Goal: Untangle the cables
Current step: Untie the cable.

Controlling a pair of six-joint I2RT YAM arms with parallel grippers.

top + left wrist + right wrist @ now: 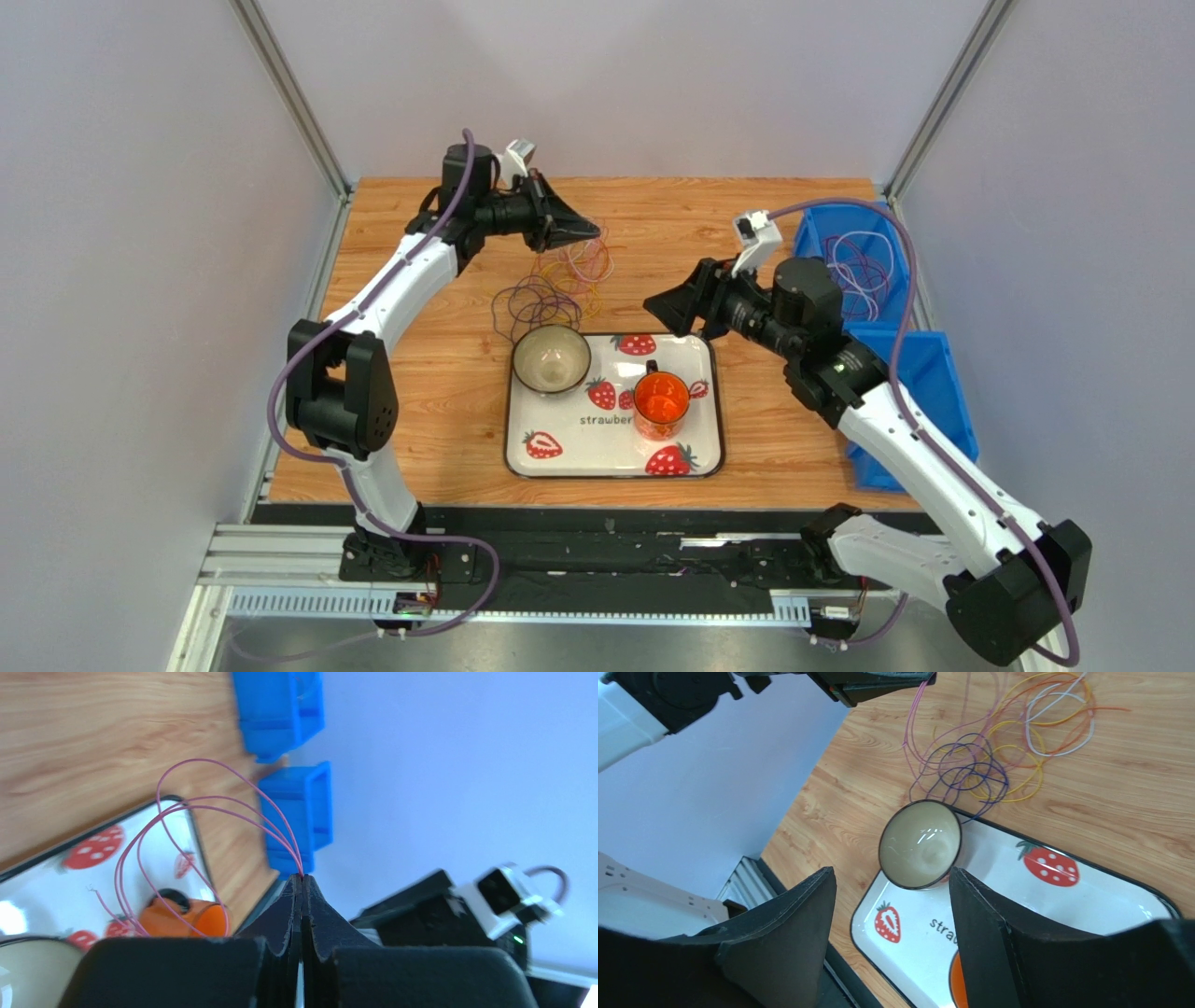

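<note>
The cables [554, 287] lie as a tangle on the wooden table behind the bowl; purple loops [966, 770] lie nearest the bowl and yellow and orange loops [1046, 714] farther back. My left gripper [592, 231] is above the pile and shut on reddish-pink cable loops [189, 801], which hang from its tip [302, 876] down to the tangle. The pink strands also show in the right wrist view [913, 721]. My right gripper [657, 304] is open and empty, held in the air right of the pile, its jaws [891, 875] wide apart over the bowl and tray.
A beige bowl [550, 359] and an orange cup [661, 399] stand on a strawberry-print tray [603, 441] at the table's front. Two blue bins [842, 238] [919, 378] sit at the right edge; the far one holds purple cable loops [853, 269].
</note>
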